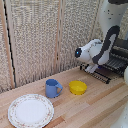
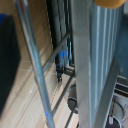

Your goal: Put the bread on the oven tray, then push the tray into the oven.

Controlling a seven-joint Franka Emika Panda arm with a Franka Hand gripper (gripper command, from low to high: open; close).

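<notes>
My clamp (image 1: 91,68) hangs from the white-and-black arm at the exterior view's right, fingers pointing more level than down, at the front edge of the oven pan (image 1: 103,74). The pan is a dark rack of wire bars sticking out of the dark oven (image 1: 119,56). The fingers are not closed on the pan's edge. The blurred wrist view is filled with the pan's metal bars (image 2: 82,60), with a dark-blue fingertip (image 2: 59,61) against a crossbar. An orange-brown patch, apparently the bread (image 2: 111,2), shows at that picture's edge. The exterior view does not show the bread.
On the wooden table stand a blue mug (image 1: 51,88), a yellow bowl (image 1: 77,87) and a patterned white plate (image 1: 30,110), all toward the exterior view's left of the oven. A woven screen (image 1: 40,35) closes the back.
</notes>
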